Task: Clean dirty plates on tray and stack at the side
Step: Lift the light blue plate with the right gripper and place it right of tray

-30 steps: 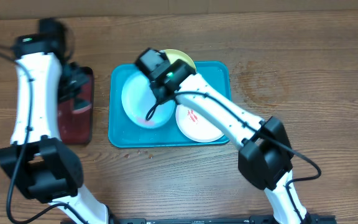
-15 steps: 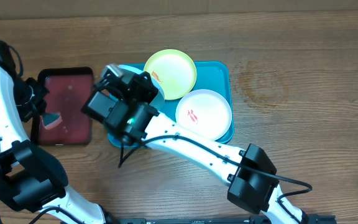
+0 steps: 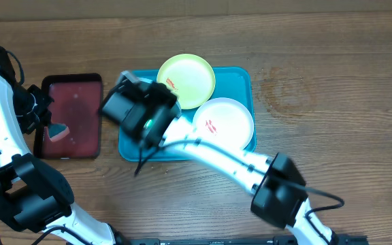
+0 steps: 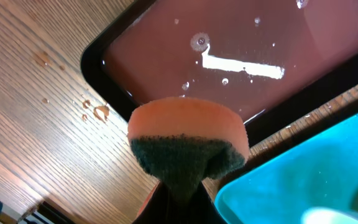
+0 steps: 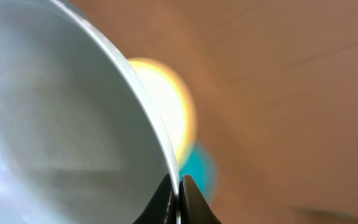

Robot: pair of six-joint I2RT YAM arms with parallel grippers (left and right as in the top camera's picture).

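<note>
Wooden table [image 3: 318,82]. At left, the left gripper [image 4: 179,196] pinches an orange-and-green sponge [image 4: 188,140] over a dark red tray [image 3: 80,102]. The right gripper [image 5: 178,193] clamps the light blue plate [image 5: 61,112] by its rim above the turquoise tray [image 3: 240,78], at its left end. A yellow-green plate [image 3: 189,78] and a red-smeared white plate [image 3: 226,122] lie further right.

The rim of a light blue plate [image 5: 61,124] is pinched between the closed fingers of the right gripper [image 5: 177,182]. Just beyond that rim, a blurred yellow-green plate [image 5: 169,106] is seen, with a patch of turquoise tray [image 5: 199,169] below it. The brown table [image 5: 278,93] is blurred beyond them.
</note>
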